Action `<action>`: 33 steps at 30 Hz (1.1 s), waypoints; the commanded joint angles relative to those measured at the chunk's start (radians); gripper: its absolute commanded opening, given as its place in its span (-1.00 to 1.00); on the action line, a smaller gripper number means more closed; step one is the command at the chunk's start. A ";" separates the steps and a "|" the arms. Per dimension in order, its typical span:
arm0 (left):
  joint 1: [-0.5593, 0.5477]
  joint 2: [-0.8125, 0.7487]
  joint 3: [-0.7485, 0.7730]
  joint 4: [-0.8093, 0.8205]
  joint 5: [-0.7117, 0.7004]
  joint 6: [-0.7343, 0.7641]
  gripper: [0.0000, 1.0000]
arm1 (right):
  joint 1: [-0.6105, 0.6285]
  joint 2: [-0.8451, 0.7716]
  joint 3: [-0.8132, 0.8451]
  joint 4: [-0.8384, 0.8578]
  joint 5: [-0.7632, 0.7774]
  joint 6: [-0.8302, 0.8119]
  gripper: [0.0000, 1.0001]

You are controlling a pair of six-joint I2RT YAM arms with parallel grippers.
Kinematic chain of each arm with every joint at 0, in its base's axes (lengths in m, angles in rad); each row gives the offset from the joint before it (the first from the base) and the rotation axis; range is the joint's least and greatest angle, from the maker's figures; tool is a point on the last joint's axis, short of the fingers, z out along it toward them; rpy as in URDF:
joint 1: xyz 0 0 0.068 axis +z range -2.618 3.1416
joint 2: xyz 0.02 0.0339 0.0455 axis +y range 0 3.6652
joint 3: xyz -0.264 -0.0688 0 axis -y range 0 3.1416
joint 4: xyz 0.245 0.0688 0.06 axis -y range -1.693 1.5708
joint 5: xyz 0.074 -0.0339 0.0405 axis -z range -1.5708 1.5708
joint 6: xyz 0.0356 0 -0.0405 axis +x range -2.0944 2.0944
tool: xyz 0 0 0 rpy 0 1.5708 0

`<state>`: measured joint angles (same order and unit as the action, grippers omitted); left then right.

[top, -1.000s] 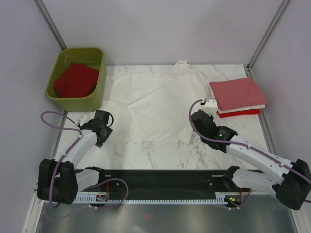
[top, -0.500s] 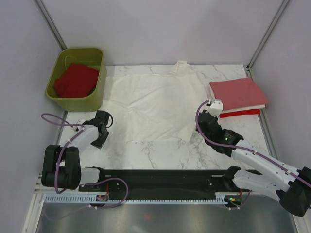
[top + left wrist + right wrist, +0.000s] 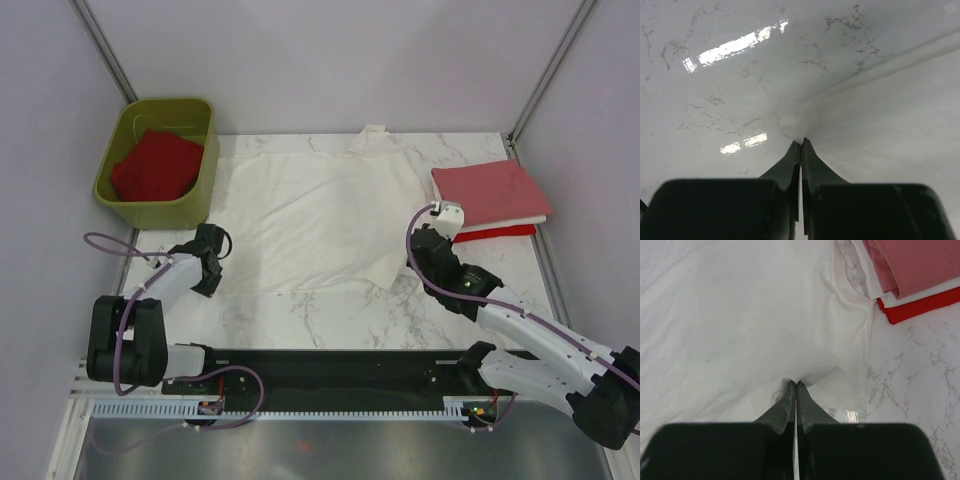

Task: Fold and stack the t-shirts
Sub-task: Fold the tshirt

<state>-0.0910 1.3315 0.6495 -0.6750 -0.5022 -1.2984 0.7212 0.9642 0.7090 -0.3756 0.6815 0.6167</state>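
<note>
A white t-shirt [image 3: 310, 215] lies spread across the marble table [image 3: 330, 315]. My left gripper [image 3: 208, 268] sits at its near left edge; in the left wrist view the jaws [image 3: 801, 142] are shut on a pinch of the white cloth [image 3: 890, 125]. My right gripper [image 3: 415, 258] is at the shirt's near right side, shut [image 3: 796, 384] on a raised fold of the white t-shirt [image 3: 740, 315]. A folded stack stands at the right: a salmon t-shirt [image 3: 490, 190] on top, a white layer under it, a red t-shirt [image 3: 495, 233] at the bottom.
An olive-green tub [image 3: 200, 205] at the back left holds a crumpled red t-shirt [image 3: 155, 165]. The folded stack [image 3: 920, 270] lies just right of my right gripper. Grey walls close in the table on three sides.
My left gripper has shut on the shirt's near left edge. The right arm has barely moved, and the shirt's right part lies where it was.
</note>
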 commanded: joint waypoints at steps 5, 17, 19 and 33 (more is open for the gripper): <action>0.007 -0.075 0.055 -0.006 0.016 -0.019 -0.96 | -0.087 0.037 0.056 0.015 -0.033 -0.001 -1.00; 0.010 -0.043 0.180 -0.012 0.145 -0.050 -0.96 | -0.218 0.168 0.194 -0.029 -0.125 -0.040 -1.00; 0.010 -0.031 0.228 -0.015 0.148 -0.052 -0.96 | -0.229 0.209 0.222 -0.035 -0.135 -0.040 -1.00; 0.023 0.069 0.395 -0.046 0.122 -0.124 -0.96 | -0.296 0.399 0.369 -0.043 -0.074 -0.025 -1.00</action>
<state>-0.0795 1.3663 0.9947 -0.7086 -0.3653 -1.3483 0.4374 1.3361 1.0073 -0.4274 0.5648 0.5873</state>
